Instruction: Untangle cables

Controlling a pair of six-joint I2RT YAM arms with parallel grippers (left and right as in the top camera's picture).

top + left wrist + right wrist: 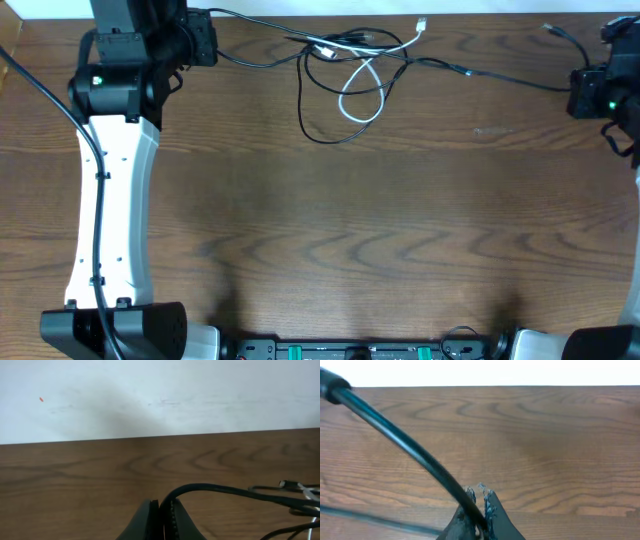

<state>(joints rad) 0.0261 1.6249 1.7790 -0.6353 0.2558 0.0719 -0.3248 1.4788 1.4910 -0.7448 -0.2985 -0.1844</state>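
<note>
The cables (345,65) lie tangled at the back middle of the table: black cords looped together with a white cord (362,98) whose plug end (422,25) points to the back. My left gripper (212,45) at the back left is shut on a black cable (215,488) that runs right into the tangle; its fingers (150,520) are pressed together around it. At the far right edge, my right gripper (573,90) is shut on another black cable (400,440), which stretches taut from the tangle (500,78).
The wooden table (350,230) spreads out in front of the tangle. Beyond the back edge stands a white wall (160,395). The left arm (110,200) lies along the left side, with the arm bases (360,350) at the front edge.
</note>
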